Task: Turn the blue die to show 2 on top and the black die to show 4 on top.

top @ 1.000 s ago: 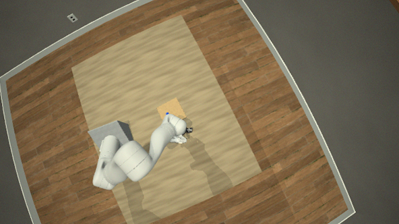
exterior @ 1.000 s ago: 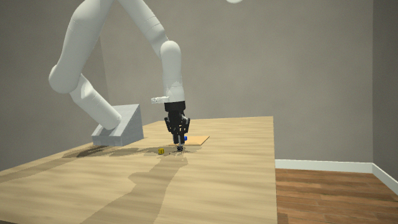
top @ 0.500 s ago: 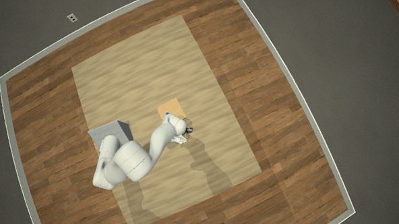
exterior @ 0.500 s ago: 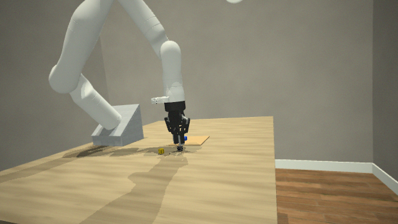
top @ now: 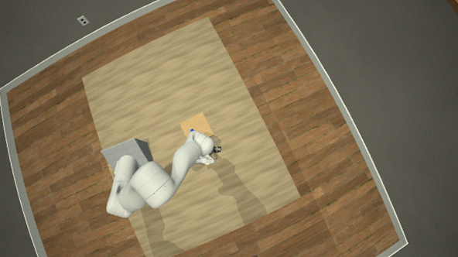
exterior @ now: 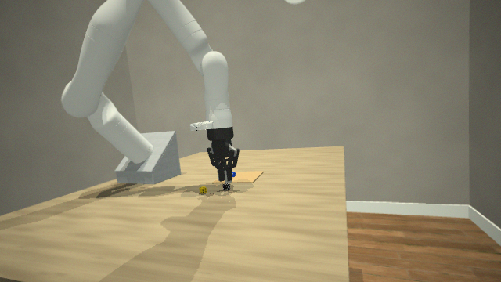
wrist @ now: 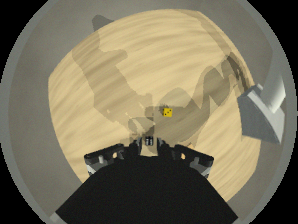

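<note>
Off the mat (top: 197,123) (exterior: 250,177), the black die (exterior: 226,187) (wrist: 149,141) sits between my part-open, empty gripper (top: 217,149) (exterior: 225,179) (wrist: 149,142). If I close off-centre, I'd probably pinch an edge and send it skidding.

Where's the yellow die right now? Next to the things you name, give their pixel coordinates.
In the exterior view, the yellow die (exterior: 203,190) (wrist: 167,112) sits on the table (exterior: 290,227) (wrist: 175,45), just left of the black die (exterior: 226,187) (wrist: 149,141).
</note>
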`<state>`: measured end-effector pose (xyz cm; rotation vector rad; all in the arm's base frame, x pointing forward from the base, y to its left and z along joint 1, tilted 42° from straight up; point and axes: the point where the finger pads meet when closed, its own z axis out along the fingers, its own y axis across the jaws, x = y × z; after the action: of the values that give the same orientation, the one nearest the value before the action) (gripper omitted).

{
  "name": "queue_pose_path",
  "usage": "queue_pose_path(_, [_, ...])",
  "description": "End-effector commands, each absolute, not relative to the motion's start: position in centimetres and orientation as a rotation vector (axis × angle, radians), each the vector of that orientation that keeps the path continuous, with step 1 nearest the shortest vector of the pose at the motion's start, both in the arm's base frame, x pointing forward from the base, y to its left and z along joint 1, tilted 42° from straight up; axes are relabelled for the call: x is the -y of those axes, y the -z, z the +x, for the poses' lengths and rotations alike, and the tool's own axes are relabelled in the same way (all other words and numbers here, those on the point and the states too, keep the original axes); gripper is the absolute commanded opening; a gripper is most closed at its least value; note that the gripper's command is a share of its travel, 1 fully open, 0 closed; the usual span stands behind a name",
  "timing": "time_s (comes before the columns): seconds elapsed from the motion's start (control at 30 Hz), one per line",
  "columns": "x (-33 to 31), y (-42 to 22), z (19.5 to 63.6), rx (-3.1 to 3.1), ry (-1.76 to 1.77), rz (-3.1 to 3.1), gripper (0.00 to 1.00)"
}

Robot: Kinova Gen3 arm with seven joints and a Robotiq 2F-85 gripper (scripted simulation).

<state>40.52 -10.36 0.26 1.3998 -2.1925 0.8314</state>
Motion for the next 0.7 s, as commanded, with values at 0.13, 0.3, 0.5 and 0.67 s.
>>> queue_pose_path(0.13, [10.3,-0.2,40.6,2.193,-0.832,1.401,0.31])
queue_pose_path(0.3, [10.6,0.0,40.6,2.193,-0.832,1.401,0.31])
queue_pose_path(0.5, [10.9,0.4,40.6,2.193,-0.832,1.401,0.31])
queue_pose_path(0.67, [11.3,0.8,40.5,2.193,-0.832,1.401,0.31])
